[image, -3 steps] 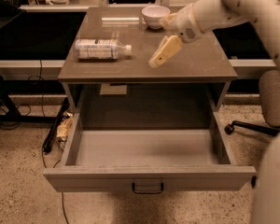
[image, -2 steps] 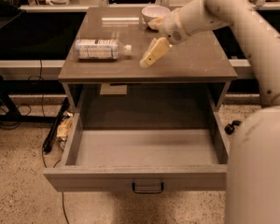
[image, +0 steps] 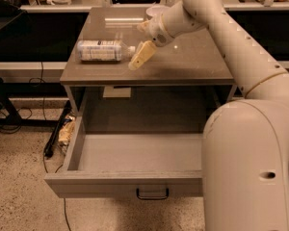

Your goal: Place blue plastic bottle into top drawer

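Observation:
The blue plastic bottle (image: 100, 50) lies on its side on the left of the cabinet top, its white cap pointing right. My gripper (image: 140, 42) hovers just right of the cap, close to it but not holding it. Its jaws are open, with one pale finger (image: 140, 57) pointing down-left toward the cap. The top drawer (image: 86, 150) is pulled fully out below the cabinet top and its inside is bare. A small dark handle (image: 152, 194) sits at the centre of its front panel.
A white bowl (image: 155, 8) stands at the back of the cabinet top (image: 192, 64), partly hidden behind my arm. My arm fills the right side of the view. Cables and a yellowish object (image: 65, 131) lie on the floor left of the drawer.
My gripper has moved left across the cabinet top toward the bottle's cap. The bottle and the drawer have not moved.

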{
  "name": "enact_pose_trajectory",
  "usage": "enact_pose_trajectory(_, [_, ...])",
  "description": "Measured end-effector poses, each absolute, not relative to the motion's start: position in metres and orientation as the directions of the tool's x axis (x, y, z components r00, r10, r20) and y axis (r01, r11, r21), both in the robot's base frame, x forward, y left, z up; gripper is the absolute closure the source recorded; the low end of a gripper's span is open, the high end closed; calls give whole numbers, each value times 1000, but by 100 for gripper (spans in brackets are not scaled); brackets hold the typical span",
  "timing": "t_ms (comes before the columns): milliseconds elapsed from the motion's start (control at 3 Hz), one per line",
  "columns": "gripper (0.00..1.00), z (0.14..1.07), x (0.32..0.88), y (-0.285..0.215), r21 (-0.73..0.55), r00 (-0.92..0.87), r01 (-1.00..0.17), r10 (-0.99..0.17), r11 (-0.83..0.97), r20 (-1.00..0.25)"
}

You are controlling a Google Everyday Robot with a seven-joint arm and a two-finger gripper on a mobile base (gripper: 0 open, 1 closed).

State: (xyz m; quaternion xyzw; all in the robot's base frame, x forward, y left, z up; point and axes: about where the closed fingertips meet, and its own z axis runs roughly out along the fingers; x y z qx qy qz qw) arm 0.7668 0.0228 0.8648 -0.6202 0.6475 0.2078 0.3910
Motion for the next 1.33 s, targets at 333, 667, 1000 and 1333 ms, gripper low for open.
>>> enact_pose_trajectory(333, [0,854,778,42,-215,76,-968,-661,132,-746])
enact_pose_trajectory(667, [0,842,787,64,-204,78,-973,-687,105,-723])
enact_pose_trajectory(1000, [0,837,790,76,-196,81,-977,-695,88,-715])
enact_pose_trajectory(1333, [0,833,791,89,-185,87,-980,-696,68,-713])
